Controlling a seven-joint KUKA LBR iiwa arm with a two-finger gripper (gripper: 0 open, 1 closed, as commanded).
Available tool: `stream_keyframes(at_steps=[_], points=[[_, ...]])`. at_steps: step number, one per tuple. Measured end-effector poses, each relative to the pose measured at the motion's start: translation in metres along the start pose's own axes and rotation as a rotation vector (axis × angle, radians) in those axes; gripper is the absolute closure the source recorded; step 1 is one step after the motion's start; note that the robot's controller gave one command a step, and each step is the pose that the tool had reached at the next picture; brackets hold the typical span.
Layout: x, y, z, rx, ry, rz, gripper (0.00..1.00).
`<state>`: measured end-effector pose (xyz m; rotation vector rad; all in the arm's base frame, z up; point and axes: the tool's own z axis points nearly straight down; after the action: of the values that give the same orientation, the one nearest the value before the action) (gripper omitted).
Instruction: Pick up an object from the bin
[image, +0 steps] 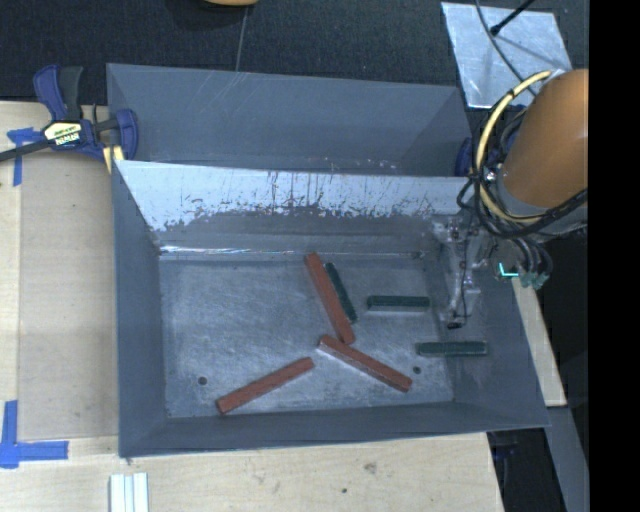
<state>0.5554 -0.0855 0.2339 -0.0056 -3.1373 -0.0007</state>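
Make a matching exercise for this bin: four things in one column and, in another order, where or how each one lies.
Things
1. gripper
2. steep red-brown stick
3. front-left red-brown stick
4. front-right dark green stick

Places or states
A. slants up toward the right
B. lies level, just in front of the gripper
C. over the right part of the bin
D. has a second green stick along its right side

Pairs: 1-C, 2-D, 3-A, 4-B

Dim light — pale sheen on bin (300, 190) wall
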Motion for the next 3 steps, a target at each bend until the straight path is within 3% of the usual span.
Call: stream_keyframes(at_steps=[1, 2, 3], points=[[-0.002, 0.0, -0.004, 0.001, -0.008, -0.003, 0.0], [-0.03, -0.016, 0.072, 0.002, -0.013, 0.021, 0.0], [-0.044, -0.017, 0.091, 0.0, -0.004, 0.108, 0.0]])
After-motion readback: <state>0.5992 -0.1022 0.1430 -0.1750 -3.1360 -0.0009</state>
